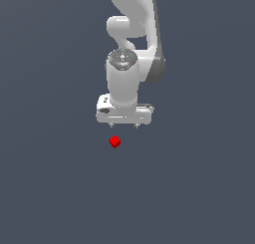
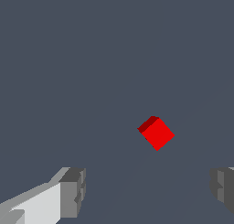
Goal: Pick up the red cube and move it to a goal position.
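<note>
Sitting corner-on, red cube [image 2: 156, 134], hand [image 2: 148, 191] spread

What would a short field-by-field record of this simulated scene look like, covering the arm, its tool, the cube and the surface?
arm: white Franka Panda, reaching down from above
tool: open, fingers spread wide, holding nothing
red cube: resting on the surface, rotated relative to the fingers, untouched
cube versus tool: apart, cube lies ahead of the finger gap in the wrist view
surface: plain dark grey floor

Exterior view faces arm from front, high, distant — wrist view looks down, close; both share red cube [image 1: 115, 142] [image 2: 157, 133].
</note>
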You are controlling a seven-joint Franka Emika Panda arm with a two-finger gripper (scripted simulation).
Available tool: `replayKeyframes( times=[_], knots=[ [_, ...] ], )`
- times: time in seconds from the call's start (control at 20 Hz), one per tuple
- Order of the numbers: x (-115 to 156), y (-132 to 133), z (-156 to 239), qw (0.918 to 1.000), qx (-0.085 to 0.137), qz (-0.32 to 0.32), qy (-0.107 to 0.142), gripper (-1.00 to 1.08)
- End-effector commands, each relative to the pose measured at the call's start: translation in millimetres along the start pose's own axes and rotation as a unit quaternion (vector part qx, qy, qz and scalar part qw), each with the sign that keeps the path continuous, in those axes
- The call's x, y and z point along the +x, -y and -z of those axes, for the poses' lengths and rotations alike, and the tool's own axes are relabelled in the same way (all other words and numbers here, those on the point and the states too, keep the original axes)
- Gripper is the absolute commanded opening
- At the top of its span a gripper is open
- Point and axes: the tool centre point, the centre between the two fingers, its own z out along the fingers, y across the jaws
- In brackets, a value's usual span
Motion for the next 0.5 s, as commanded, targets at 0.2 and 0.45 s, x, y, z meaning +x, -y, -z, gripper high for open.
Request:
replayKeyframes(
  times=[0.2,0.45],
  knots=[
    [-0.3,-0.6,-2.0,1.0000,0.000,0.005,0.000,1.00],
    [-1.5,-3.2,-10.3,0.9997,0.000,0.025,0.000,1.00]
  ],
)
